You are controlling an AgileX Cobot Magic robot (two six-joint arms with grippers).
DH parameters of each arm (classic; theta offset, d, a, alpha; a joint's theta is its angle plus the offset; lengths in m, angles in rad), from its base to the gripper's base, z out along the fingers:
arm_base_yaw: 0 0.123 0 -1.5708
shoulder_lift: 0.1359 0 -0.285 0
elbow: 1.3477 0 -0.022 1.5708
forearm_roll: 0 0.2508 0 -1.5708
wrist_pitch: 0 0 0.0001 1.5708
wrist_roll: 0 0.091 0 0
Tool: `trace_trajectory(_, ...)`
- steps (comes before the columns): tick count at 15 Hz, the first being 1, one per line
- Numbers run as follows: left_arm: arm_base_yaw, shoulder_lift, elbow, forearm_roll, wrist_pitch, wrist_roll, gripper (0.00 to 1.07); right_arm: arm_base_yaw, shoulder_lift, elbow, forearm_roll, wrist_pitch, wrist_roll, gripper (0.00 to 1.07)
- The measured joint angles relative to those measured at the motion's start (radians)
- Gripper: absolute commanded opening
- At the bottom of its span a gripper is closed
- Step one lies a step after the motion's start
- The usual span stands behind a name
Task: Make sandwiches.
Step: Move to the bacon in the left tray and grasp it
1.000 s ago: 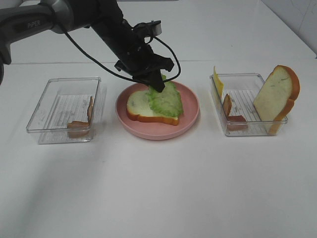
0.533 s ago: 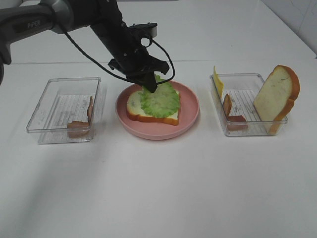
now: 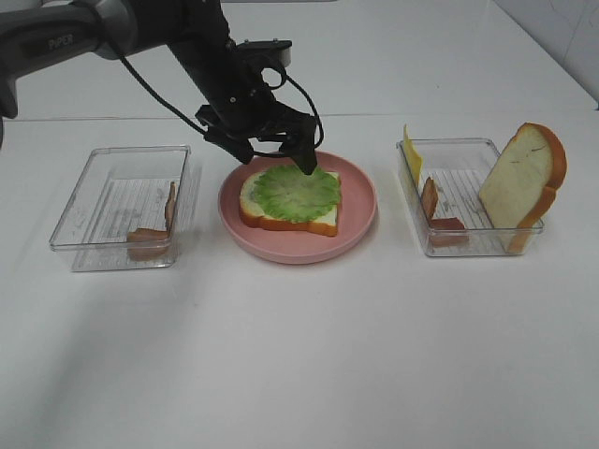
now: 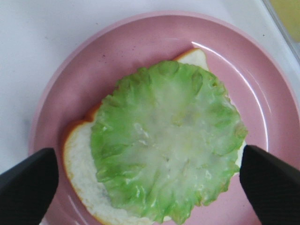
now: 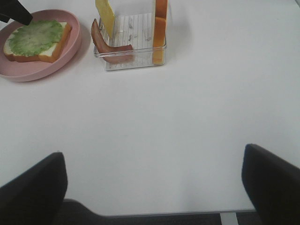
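Green lettuce was seen spread flat across the bottom bread slice on the pink plate. That was as far as the sandwich was judged to have got: two layers, in the middle of the table. Directly above it the left pincer was held with its fingers wide apart and nothing between them. In the wrist view the leaf was framed between the two black tips and touched by neither. The right pincer was held well off over bare table, fingers likewise spread and empty.

Everything else was waiting to be fetched. Bacon strips were lodged in the clear tray on the left. More bacon, a yellow cheese slice and the top bread slice were stood on edge in the right tray.

Trouble was to be expected from several quarters. The leaf was set slightly off-centre and overhung the bread on one side, so it could be dragged or flipped if a fingertip were lifted away carelessly. Bacon leaning against a tray wall could be pinched badly and dropped, or the light tray could be shoved along with it. The tall bread slice, propped in its tray's corner, could be toppled by a nudge. And a stack of loose layers could be slid apart if later pieces were set down off-centre.
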Motion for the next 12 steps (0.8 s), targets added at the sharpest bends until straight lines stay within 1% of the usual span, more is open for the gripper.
trace_trajectory(3,0.0,-0.061,-0.046,0.065,0.076,-0.031,1.02,0.0,0.0,0.0,0.0,0.0,0.0,0.96)
trace_trajectory(4,0.0,-0.105,-0.061,0.099,0.148,-0.072,1.02,0.0,0.0,0.0,0.0,0.0,0.0,0.96)
trace_trajectory(7,0.0,-0.154,-0.061,0.156,0.167,-0.153,1.02,0.0,0.0,0.0,0.0,0.0,0.0,0.96)
trace_trajectory(8,0.0,-0.169,-0.061,0.165,0.167,-0.17,1.02,0.0,0.0,0.0,0.0,0.0,0.0,0.96)
trace_trajectory(9,0.0,-0.205,-0.03,0.177,0.166,-0.182,1.02,0.0,0.0,0.0,0.0,0.0,0.0,0.96)
trace_trajectory(11,0.0,-0.263,0.061,0.223,0.165,-0.211,1.02,0.0,0.0,0.0,0.0,0.0,0.0,0.96)
trace_trajectory(12,0.0,-0.308,0.137,0.256,0.167,-0.246,1.02,0.0,0.0,0.0,0.0,0.0,0.0,0.96)
